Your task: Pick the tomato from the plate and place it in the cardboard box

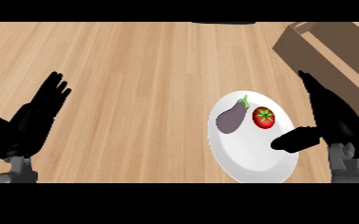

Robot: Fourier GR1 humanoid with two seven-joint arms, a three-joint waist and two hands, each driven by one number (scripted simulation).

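A small red tomato point(263, 117) with a green stem lies on a white plate point(245, 159) at the lower right of the wooden counter. Beside it on the plate, to its left, lies a purple eggplant point(232, 116). The cardboard box point(319, 52) stands at the far right, behind the plate, partly cut off by the view's edge. My right hand point(329, 116) is open just right of the plate, fingers straight and pointing away, thumb reaching over the plate's rim below the tomato, not touching it. My left hand point(35, 116) rests open at the left edge, fingers up.
The light wooden counter point(140, 76) spreads across the middle and left of the view. A dark object shows as a thin strip at the top edge, centre right.
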